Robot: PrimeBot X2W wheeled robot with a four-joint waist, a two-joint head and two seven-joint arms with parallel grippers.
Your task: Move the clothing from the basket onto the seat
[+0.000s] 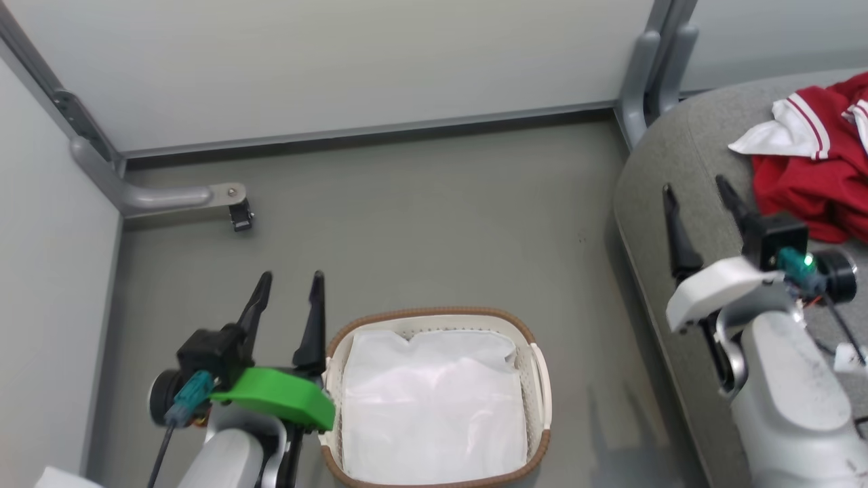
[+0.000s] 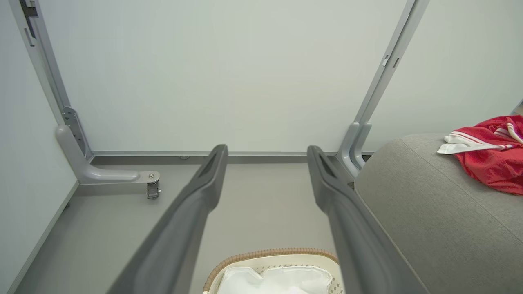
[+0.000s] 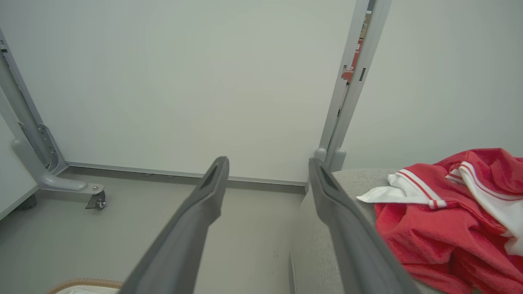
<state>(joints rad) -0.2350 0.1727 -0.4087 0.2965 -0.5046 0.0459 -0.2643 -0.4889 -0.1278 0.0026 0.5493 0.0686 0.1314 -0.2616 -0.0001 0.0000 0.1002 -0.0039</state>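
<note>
Red clothing [image 1: 817,173] with white panels and striped trim lies bunched on the grey seat [image 1: 658,169] at the right; it shows as clothing [image 2: 490,157] and clothing [image 3: 445,216] in the wrist views, on the seat [image 2: 425,204] and seat [image 3: 355,183]. The cream basket [image 1: 539,379] with a brown rim stands on the floor at bottom centre, and I see just its white liner [image 1: 434,400] inside. My left gripper [image 1: 290,276] is open, empty, just left of the basket. My right gripper [image 1: 696,184] is open, empty, over the seat's front edge, left of the clothing.
Pale partition walls [image 1: 339,61] close off the back and left. A grey support foot with a caster [image 1: 241,215] juts onto the floor at the left, and a post [image 1: 644,74] stands behind the seat. Grey floor [image 1: 434,230] lies between basket and wall.
</note>
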